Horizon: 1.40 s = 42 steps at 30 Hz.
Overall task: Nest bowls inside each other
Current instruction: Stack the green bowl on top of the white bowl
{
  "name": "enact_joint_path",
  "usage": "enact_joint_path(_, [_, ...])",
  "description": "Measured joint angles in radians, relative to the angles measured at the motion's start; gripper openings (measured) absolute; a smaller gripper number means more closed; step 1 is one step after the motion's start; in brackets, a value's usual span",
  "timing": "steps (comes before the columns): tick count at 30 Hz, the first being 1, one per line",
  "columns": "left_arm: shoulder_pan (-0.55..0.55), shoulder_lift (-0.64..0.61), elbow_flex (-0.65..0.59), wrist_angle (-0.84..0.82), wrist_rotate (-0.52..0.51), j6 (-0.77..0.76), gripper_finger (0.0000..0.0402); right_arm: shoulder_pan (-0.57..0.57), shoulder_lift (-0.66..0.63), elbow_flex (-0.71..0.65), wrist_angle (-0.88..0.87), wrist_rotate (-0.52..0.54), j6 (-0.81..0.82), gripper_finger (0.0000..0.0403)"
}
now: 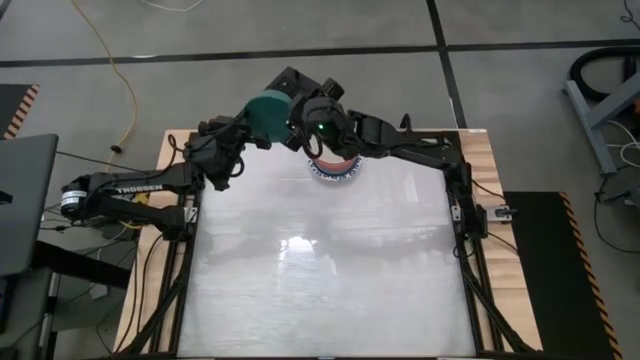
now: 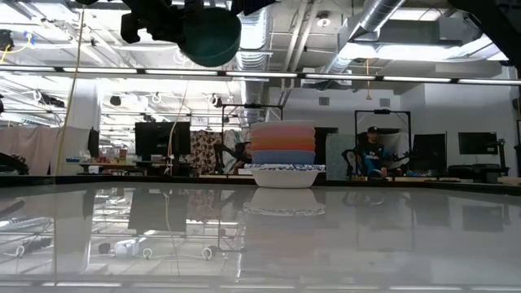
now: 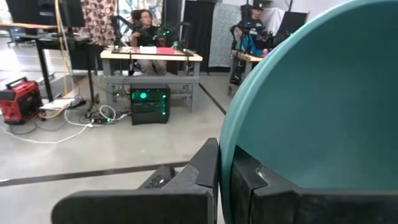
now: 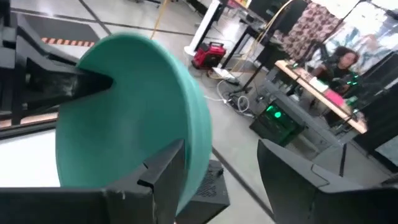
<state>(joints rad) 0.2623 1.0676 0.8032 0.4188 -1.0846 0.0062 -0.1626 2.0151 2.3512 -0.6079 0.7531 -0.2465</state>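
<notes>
Pinching the teal bowl (image 1: 266, 115) by its rim, the left pincer (image 3: 224, 180) holds it beside the spread right pincer (image 4: 221, 180).

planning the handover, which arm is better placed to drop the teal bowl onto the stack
Right. The left tool is shut on the teal bowl, held high beside the stack; the right tool is open and nearer the stack.

I see a grey concrete floor (image 1: 520, 25) crossed by dark lines, a yellow cable (image 1: 122, 85) trailing over it, ceiling ducts (image 2: 370, 20) overhead, a red generator (image 3: 20, 99), and people seated at desks (image 3: 151, 57) beyond.
</notes>
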Motion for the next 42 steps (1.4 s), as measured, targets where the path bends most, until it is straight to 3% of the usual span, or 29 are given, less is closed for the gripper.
enact_joint_path(8, [-0.001, 0.0, 0.0, 0.002, 0.007, -0.006, 0.0, -0.044, 0.002, 0.0, -0.056, -0.078, 0.13, 0.0221])
enact_joint_path(15, [-0.005, 0.033, 0.0, 0.123, 0.06, 0.035, 0.0, -0.063, 0.002, 0.0, -0.081, -0.081, 0.171, 0.0208])
enact_joint_path(18, [-0.009, 0.037, -0.001, 0.117, 0.057, 0.034, 0.0, -0.06, 0.002, 0.0, -0.099, -0.08, 0.177, 0.0163])
enact_joint_path(24, [-0.01, 0.056, -0.001, 0.138, 0.1, 0.023, 0.0001, -0.072, 0.002, 0.0, -0.168, -0.093, 0.209, 0.0025])
enact_joint_path(28, [-0.008, 0.07, -0.001, 0.14, 0.167, 0.019, 0.001, -0.072, 0.002, 0.0, -0.185, -0.066, 0.218, 0.0016])
enact_joint_path(34, [-0.009, 0.075, -0.001, 0.14, 0.247, 0.037, 0.0076, -0.097, 0.002, 0.001, -0.254, -0.123, 0.287, 0.0006])
enact_joint_path(38, [-0.009, 0.055, -0.001, 0.145, 0.334, 0.053, 0.0138, -0.155, 0.002, 0.001, -0.326, -0.354, 0.415, 0.0005])
enact_joint_path(42, [-0.016, 0.043, 0.001, 0.137, 0.433, 0.096, 0.0198, -0.2, 0.006, -0.001, -0.378, -0.461, 0.471, 0.0005])
